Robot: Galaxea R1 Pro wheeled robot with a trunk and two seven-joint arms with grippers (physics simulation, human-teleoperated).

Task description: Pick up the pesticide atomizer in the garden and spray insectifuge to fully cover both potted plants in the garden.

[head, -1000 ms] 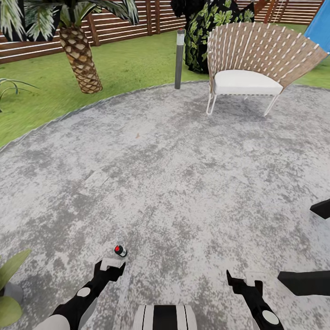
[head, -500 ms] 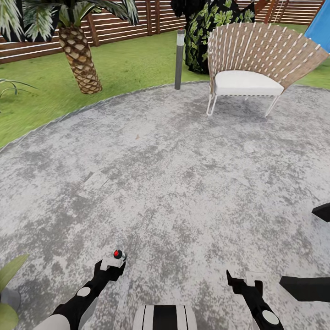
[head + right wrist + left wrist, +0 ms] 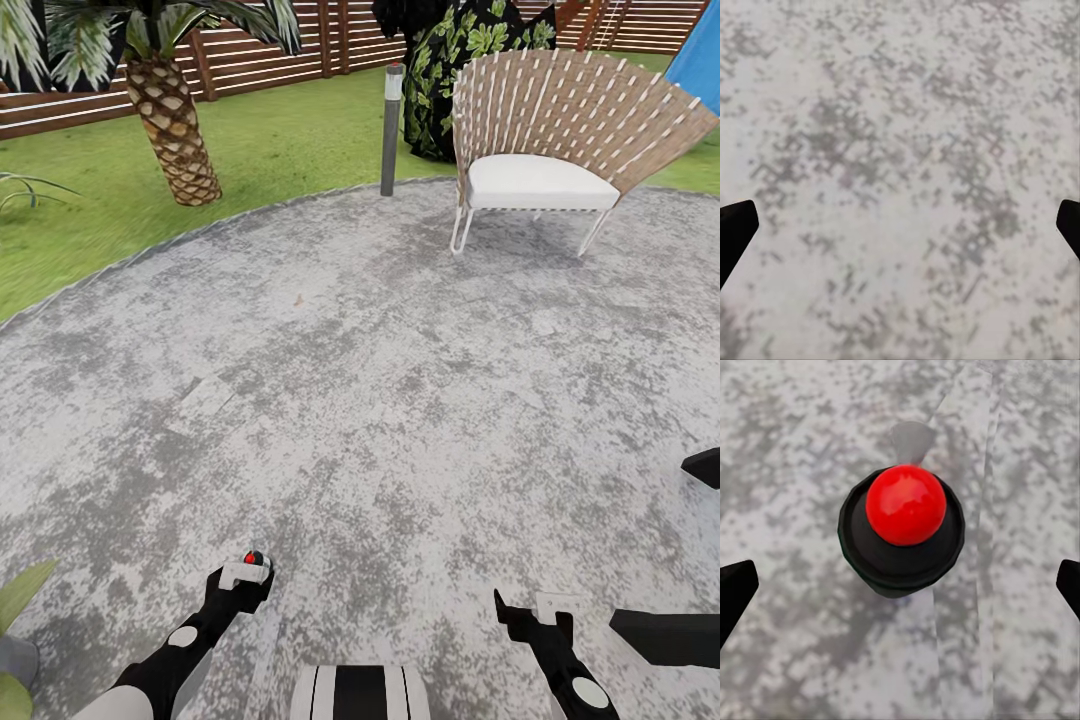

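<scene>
Now I hover the left gripper [image 3: 900, 585], fingers spread wide, over the pesticide atomizer [image 3: 904, 529] — probably pre-grasp; next, descend and close — right gripper [image 3: 900, 225] wide, idle.

One palm [image 3: 175, 120], one lamp post [image 3: 392, 128], one chair [image 3: 560, 150], one pesticide atomizer [image 3: 904, 529], two tools.

txt: none legible | labels/signs: none readable in any view

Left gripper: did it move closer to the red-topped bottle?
Yes. The left gripper edged forward toward the pesticide atomizer standing on the patio, red cap just beyond the open jaws.
</scene>
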